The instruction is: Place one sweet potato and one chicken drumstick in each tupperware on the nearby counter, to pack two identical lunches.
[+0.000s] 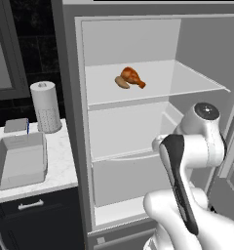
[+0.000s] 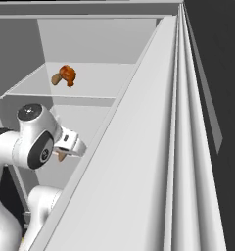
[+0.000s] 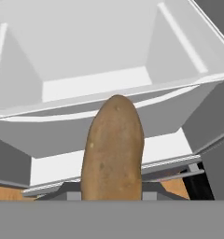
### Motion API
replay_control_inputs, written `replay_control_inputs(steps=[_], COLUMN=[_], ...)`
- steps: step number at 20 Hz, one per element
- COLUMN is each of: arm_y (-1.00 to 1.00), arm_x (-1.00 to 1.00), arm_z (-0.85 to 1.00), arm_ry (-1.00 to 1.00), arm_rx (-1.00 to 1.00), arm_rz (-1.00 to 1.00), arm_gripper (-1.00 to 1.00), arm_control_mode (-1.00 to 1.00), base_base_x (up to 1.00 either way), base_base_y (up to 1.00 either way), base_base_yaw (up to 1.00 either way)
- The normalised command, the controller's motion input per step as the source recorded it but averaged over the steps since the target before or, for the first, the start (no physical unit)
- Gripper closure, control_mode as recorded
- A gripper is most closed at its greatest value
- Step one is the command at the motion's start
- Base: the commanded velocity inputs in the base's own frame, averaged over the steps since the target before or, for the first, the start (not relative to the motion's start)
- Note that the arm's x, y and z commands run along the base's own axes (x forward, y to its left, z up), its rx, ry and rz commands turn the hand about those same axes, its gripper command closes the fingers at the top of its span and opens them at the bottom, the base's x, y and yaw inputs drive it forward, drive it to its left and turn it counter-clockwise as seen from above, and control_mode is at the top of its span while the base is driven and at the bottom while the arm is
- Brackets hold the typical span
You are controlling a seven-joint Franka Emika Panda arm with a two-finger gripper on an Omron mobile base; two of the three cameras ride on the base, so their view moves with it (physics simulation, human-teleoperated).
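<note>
Gripper [image 2: 62, 156] of our white arm is clamped on a brown oblong sweet potato [image 3: 115, 151] in front of the open white fridge, so we judge packing barely begun: the grey rectangular tupperware [image 1: 20, 159] on the marble-look counter [image 1: 58, 168] looks empty, while an orange-brown chicken drumstick [image 1: 132, 76] and second potato wait on the upper shelf [image 1: 187, 80].

Fridge shelf [image 1: 187, 78], drumstick [image 1: 132, 76], probably potato [image 1: 121, 82]

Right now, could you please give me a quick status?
Gripper shut on sweet potato. Drumstick on fridge shelf. Tupperware on counter.
</note>
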Motion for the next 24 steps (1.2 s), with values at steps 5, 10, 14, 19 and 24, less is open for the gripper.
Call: replay_control_inputs(steps=[5,10,14,19,24], arm_y=[0.23,0.06,0.00,0.00,0.01], arm_x=[-0.76,-0.69,-0.21,0.00,-0.18], arm_z=[0.57,0.30,0.00,0.00,0.00], arm_ry=[-0.02,-0.12,-0.02,0.00,0.00], arm_rx=[-0.02,-0.01,0.00,0.00,0.00], arm_rz=[0.00,0.00,0.00,0.00,0.00], arm_gripper=[1.00,1.00,1.00,1.00,1.00], arm_control_mode=[-1.00,-1.00,-1.00,-1.00,-1.00], base_base_x=[0.00,0.00,0.00,0.00,0.00], base_base_y=[0.00,0.00,0.00,0.00,0.00], base_base_yaw=[0.00,0.00,0.00,0.00,0.00])
